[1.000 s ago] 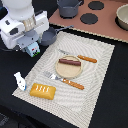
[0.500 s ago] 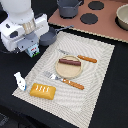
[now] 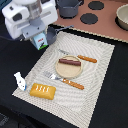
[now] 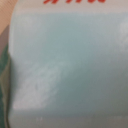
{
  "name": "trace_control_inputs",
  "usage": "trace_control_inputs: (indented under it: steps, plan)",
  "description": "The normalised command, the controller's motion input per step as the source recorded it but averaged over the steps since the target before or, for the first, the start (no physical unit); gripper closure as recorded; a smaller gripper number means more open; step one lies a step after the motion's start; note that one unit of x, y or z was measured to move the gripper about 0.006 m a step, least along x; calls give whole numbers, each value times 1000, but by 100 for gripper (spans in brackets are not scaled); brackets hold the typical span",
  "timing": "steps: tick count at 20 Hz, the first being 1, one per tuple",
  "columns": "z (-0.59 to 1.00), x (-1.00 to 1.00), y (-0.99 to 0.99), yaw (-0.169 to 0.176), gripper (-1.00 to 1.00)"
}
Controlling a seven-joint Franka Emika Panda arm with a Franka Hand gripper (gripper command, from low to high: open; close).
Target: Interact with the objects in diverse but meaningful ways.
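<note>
Claw [image 3: 41,36] hidden behind the white arm head in the exterior view – can't tell if it's open or clamped. The white-and-light-blue carton w/ green mark and red lettering [image 3: 42,42] sits right under it at the woven placemat's [image 3: 100,75] far corner, toward the exterior view's left, near the dark grey saucepan [image 3: 69,7]. Wrist view is filled by the carton face [image 4: 70,65] – so it's directly ahead of the claw, v. close; probably a grasp or lift on it
</note>
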Motion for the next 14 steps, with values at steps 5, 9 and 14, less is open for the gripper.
trace_control_inputs:
  steps: [5, 9, 14]
  plan:
    - [568, 992, 299, -12, 100]
    - [354, 1000, 426, 0, 100]
    - [227, 1000, 491, 0, 100]
